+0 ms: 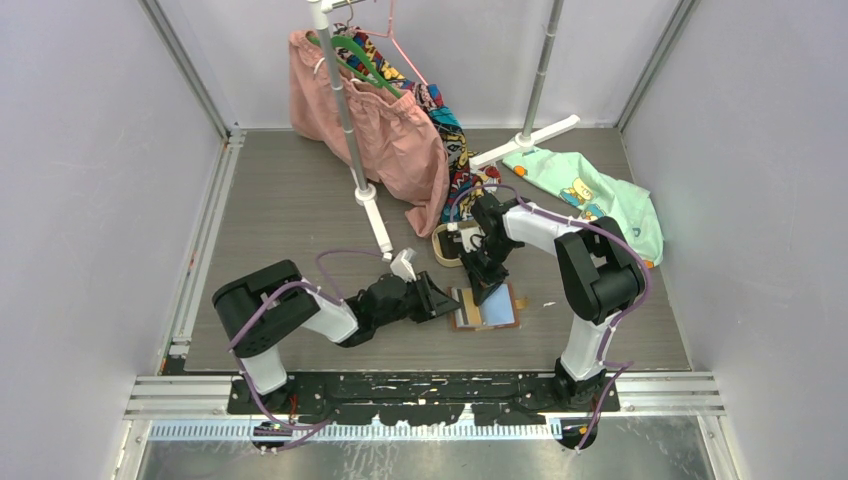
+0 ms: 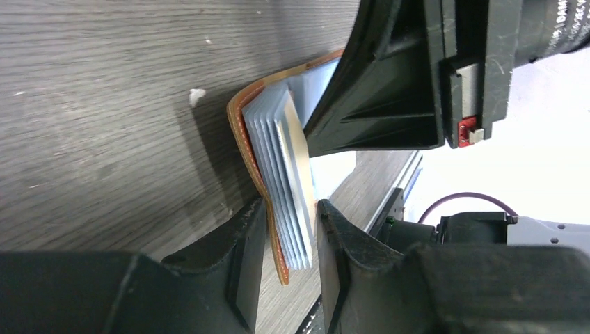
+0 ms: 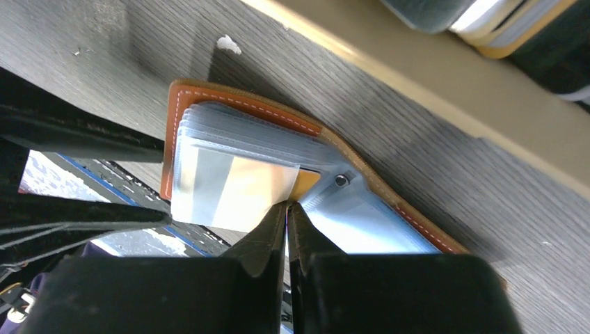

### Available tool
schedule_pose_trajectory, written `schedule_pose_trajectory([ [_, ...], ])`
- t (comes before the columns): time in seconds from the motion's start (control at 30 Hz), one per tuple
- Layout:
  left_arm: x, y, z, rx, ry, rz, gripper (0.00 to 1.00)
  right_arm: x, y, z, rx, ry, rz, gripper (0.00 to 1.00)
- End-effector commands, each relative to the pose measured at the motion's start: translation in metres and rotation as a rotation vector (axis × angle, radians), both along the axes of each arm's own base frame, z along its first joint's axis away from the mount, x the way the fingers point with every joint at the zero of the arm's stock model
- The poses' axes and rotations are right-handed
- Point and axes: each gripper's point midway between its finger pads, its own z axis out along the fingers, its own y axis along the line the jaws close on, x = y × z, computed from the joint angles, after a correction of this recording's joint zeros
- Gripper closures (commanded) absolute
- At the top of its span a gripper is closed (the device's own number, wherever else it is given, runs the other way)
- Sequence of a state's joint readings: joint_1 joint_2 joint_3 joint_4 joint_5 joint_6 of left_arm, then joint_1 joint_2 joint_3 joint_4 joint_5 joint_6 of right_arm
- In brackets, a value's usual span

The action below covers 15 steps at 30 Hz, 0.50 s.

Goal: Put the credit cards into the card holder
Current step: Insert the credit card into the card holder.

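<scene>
The tan card holder (image 1: 497, 310) lies open between the arms, its bluish pockets facing up. My left gripper (image 1: 446, 300) is at its left edge. In the left wrist view the left gripper (image 2: 292, 240) is open, its jaws narrowly straddling the raised flap (image 2: 242, 132) of stacked sleeves. A pale, yellow-orange-cornered credit card (image 3: 240, 189) sits mostly inside the top sleeve and also shows in the left wrist view (image 2: 297, 147). My right gripper (image 3: 287, 204) is shut, its tips against that card's edge; from above the right gripper (image 1: 487, 284) hangs over the holder's middle.
An oval beige tray (image 1: 446, 246) with more cards (image 3: 487, 21) stands just behind the holder. A clothes rack base (image 1: 372, 215), a pink garment (image 1: 380, 130) and a mint shirt (image 1: 590, 190) lie further back. White crumbs (image 3: 227, 44) dot the wood.
</scene>
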State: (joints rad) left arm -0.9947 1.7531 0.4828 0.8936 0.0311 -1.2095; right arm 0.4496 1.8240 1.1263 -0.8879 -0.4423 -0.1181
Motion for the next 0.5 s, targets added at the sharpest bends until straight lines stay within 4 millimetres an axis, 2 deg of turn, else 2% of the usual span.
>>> schedule_pose_trajectory([
  [0.0, 0.006, -0.028, 0.06, -0.156, -0.14, -0.022, 0.67, 0.01, 0.019, 0.014, 0.079, -0.031, -0.001, 0.9],
  [0.2, 0.003, -0.031, 0.034, -0.074, -0.061, -0.02, 0.71, 0.01, 0.018, 0.015, 0.082, -0.036, -0.001, 0.9],
  [0.27, 0.008, -0.029, 0.029, -0.03, -0.056, 0.006, 0.73, 0.01, 0.019, 0.016, 0.084, -0.036, 0.0, 0.9],
  [0.33, 0.01, -0.027, 0.026, 0.006, -0.056, 0.013, 0.82, 0.01, 0.019, 0.016, 0.084, -0.036, 0.002, 0.89],
  [0.4, 0.011, -0.026, 0.026, 0.024, -0.063, 0.015, 0.99, 0.011, 0.018, 0.017, 0.084, -0.041, 0.002, 0.89],
  [0.47, 0.011, -0.025, 0.025, 0.036, -0.065, 0.015, 1.0, 0.012, 0.018, 0.019, 0.086, -0.048, 0.001, 0.89],
])
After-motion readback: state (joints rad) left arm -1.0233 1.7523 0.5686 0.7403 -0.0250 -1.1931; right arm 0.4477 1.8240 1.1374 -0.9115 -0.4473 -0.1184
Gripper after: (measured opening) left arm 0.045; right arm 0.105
